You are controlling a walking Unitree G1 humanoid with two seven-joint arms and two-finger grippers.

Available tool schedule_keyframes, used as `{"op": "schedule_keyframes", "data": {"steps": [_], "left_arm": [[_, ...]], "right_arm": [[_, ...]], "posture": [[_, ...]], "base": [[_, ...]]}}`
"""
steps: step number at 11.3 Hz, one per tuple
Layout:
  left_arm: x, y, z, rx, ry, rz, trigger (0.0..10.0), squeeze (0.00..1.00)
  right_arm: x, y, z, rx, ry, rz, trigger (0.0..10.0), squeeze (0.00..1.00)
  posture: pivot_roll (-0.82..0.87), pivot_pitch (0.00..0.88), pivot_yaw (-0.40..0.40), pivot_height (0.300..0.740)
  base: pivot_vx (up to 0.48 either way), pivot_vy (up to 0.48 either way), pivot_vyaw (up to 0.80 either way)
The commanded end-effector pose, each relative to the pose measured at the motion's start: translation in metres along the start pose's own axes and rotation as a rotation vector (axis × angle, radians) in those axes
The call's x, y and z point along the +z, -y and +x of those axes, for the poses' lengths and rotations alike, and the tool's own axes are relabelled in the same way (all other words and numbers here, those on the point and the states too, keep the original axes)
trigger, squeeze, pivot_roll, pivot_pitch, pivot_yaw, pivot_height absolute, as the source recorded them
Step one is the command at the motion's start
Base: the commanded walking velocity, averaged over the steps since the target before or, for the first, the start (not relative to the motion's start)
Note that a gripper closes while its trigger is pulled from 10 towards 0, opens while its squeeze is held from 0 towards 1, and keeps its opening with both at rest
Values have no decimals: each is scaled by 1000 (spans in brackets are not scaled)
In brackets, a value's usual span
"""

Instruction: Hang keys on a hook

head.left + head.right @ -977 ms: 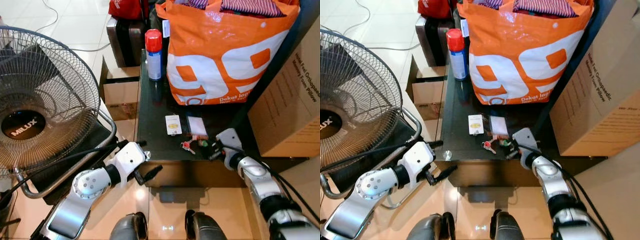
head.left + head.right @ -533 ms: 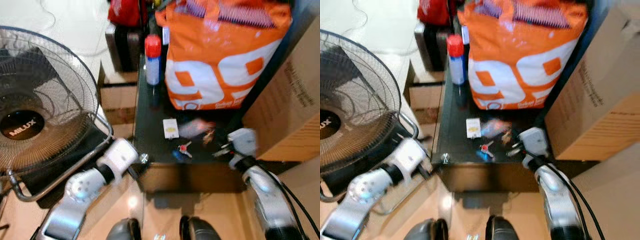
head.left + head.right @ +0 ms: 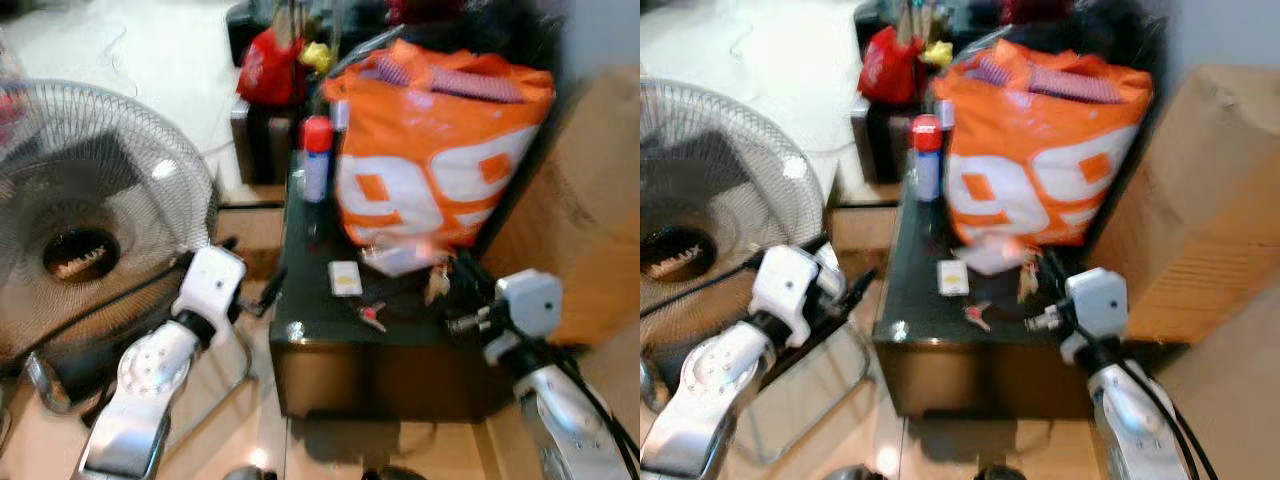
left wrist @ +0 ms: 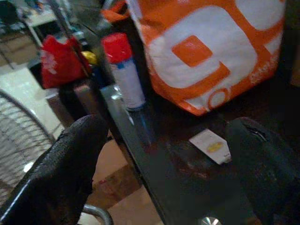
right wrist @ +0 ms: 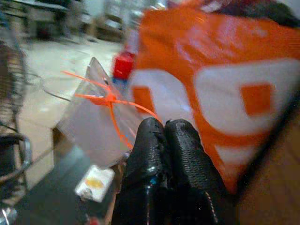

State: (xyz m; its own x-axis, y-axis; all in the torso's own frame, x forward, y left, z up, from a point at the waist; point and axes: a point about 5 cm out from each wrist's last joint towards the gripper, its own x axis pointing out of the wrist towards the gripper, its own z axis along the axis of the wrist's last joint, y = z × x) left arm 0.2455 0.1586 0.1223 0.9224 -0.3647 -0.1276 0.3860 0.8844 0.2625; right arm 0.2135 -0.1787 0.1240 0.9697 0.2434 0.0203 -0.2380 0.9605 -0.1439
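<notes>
An orange bag and a red-capped spray can stand on a dark table beside a fan

White "99" is printed large on the orange bag.

The clear tag on its orange tie is being lifted off the table by the right claw, pinched shut. The red key is being left behind. The left claw is being raised beside the table edge.
</notes>
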Motion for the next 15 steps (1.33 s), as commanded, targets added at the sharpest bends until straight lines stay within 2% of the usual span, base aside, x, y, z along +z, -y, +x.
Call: {"op": "schedule_keyframes", "data": {"steps": [1, 2, 3, 5, 6, 8, 10, 13, 15], "left_arm": [[-5, 3, 3, -6, -39, 8, 10000, 0], [-7, 4, 6, 9, -52, -33, 10000, 0], [-8, 4, 8, 30, -41, 3, 10000, 0], [-10, 8, 12, 46, -36, 5, 10000, 0], [-10, 11, 13, 28, -28, 8, 10000, 0], [-10, 12, 17, 33, -15, 15, 10000, 0], [-12, 15, 17, 48, -17, 12, 10000, 0], [-8, 21, 24, -11, 14, 40, 10000, 0], [-6, 20, 28, -10, 30, 54, 10000, 0]], "right_arm": [[2, 5, -4, -48, -15, -2, 10000, 0], [-2, 10, -6, -115, -70, -11, 10000, 0], [-5, 14, -8, -157, -108, -17, 10000, 0], [-5, 14, -5, -161, -156, -68, 10000, 0], [-4, 13, -1, -140, -167, -137, 10000, 0], [0, 14, 3, -127, -166, -214, 10000, 0], [2, 14, 2, -131, -175, -237, 10000, 0], [10, 18, 7, -147, -158, -284, 10000, 0], [16, 23, 12, -198, -137, -241, 10000, 0]], "posture": [[-119, 0, 17, 740], [-130, 0, 14, 740], [-130, 0, 5, 740], [-133, 0, -3, 740], [-133, 0, -6, 740], [-138, 0, -13, 740], [-144, 0, -17, 740], [-155, 0, -20, 740], [-154, 0, -22, 740]], "base": [[0, 0, -800], [0, 0, -800], [0, 0, -800], [0, 0, -800], [0, 0, -800], [0, 0, -800], [0, 0, -800], [0, 0, -800], [0, 0, -800]]}}
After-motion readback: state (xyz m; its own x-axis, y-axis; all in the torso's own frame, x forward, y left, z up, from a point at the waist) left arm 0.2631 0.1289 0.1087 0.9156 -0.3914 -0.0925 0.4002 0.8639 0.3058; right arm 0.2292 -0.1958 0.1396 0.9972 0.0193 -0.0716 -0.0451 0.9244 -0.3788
